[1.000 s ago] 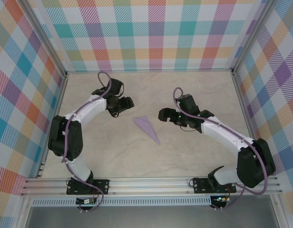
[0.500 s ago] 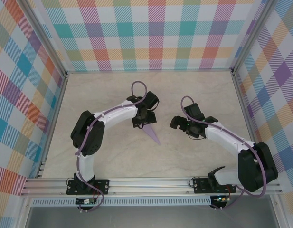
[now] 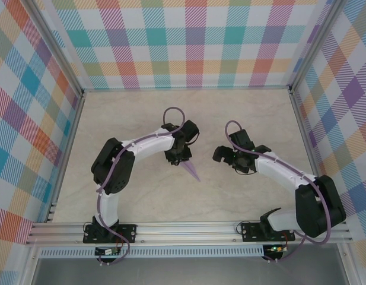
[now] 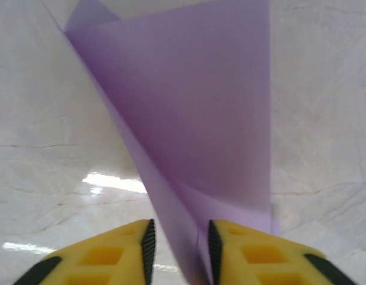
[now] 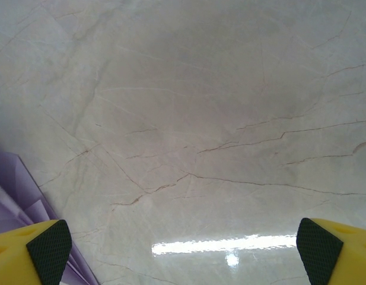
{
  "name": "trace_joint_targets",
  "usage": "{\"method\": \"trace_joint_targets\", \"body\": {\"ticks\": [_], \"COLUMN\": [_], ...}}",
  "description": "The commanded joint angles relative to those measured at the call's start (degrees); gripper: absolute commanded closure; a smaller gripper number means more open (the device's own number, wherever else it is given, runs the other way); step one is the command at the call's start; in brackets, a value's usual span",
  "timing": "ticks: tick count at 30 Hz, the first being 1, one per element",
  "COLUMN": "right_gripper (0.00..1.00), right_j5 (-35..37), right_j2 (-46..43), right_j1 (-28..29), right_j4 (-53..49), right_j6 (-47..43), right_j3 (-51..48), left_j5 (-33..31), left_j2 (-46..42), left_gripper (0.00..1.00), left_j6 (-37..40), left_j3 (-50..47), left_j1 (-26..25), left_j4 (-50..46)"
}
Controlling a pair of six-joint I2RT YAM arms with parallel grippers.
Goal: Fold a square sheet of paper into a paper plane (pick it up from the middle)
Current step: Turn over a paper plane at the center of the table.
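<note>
Although the pale marbled surface [image 3: 141, 196] took up about a third of the top view, only one small thing lay on it, near its middle, between the two arms. The left arm [image 3: 141, 142] curled inward over that spot, and the right arm [image 3: 283, 172] reached in from the other side and stopped short of it.

The right tool [image 3: 221, 155] hung near the plane with nothing in it. In the right wrist view its fingers stood wide apart [image 5: 183, 243] over bare surface.

The left tool [image 3: 178, 155] sat directly over the paper plane [image 3: 191, 171], whose pointed end stuck out from under it toward the near right. In the left wrist view the tool's [image 4: 180, 249] fingers stood close together on either side of the plane's [image 4: 206, 119] lower fold. One pad looked to be against the paper and a thin gap showed at the other, so whether they truly pinched it could not be told. A lavender corner [image 5: 16, 196] also showed at the lower left of the right wrist view.

The folding looked finished, since the sheet was already a narrow dart with a long centre crease. What seemed left was a firm grip at the middle and the lift. The plane still lay on the surface.
</note>
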Motion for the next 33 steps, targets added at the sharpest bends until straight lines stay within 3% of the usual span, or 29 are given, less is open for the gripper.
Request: {"method": "trace_joint_targets", "body": {"ticks": [1,6,11,20,27,33], "right_gripper": [0.00,0.00,0.00,0.00,0.05,0.18], "right_j5": [-0.4,-0.9,-2.2,-3.1,-8.2,-15.6], "right_j2": [1.1,1.3,-1.5,-7.0,-8.3,-6.2], "right_j1": [-0.4,-0.4,-0.7,-1.6,-1.6,-1.5], "right_j4": [-0.7,-0.9,-1.3,-3.8,1.3,5.5], "right_j6": [1.0,0.9,0.6,1.2,-0.6,-3.4], "right_j3": [1.6,2.1,2.3,3.7,2.2,1.0], "left_j5": [-0.5,-1.6,1.6,16.8,25.2,27.3], "left_j2": [-4.4,-6.0,-10.9,-19.8,-14.8,-9.6], "left_gripper": [0.78,0.90,1.00,1.00,1.00,1.00], "left_j6": [-1.8,-1.5,5.5,11.1,7.6,5.5], "left_j3": [-2.0,-3.1,-2.8,-10.9,-19.0,-25.2], "left_j1": [-0.6,-0.4,0.0,3.0,4.6,5.0], "left_j4": [0.0,2.5,8.9,27.7,41.4,51.0]}}
